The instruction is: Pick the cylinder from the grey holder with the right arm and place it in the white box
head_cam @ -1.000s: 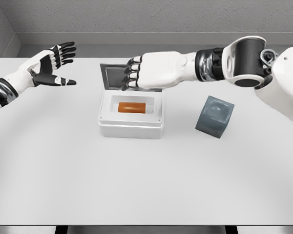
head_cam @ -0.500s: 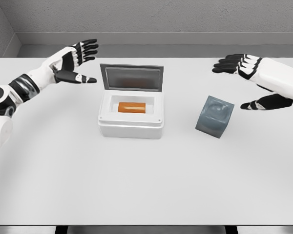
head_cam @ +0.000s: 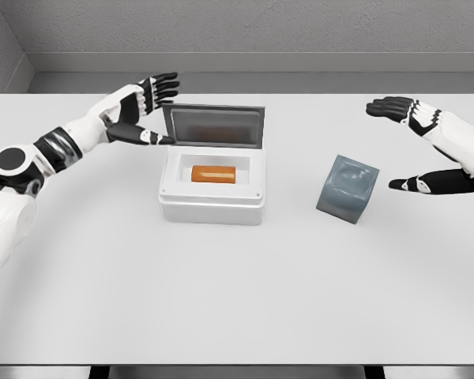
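Currently the right hand hangs above the counter at the right edge of the head view, fingers spread and thumb extended, grasping nothing; it is just to the right of the grey holder and not touching it. The left hand is likewise released, fingers extended, poised beside the left corner of the raised lid of the white box; whether a fingertip touches the lid edge cannot be determined.

Location of the task item: the orange cylinder lies on its side inside the white box, in the recessed well, apart from both hands; the grey holder stands tilted on the counter, well apart from the box, and appears to hold nothing. Judged from this layout, the placement is complete; only closure of the lid or retraction of the arms may remain.

Fault conditions from this state:
- The left hand is close to the lid; a sideways sweep could strike it, slamming the lid or shifting the box.
- The right hand is near the tilted holder; a low retraction path could topple or push the holder across the counter.
- If the lid is closed, fingers caught between lid and rim could jam the closure.
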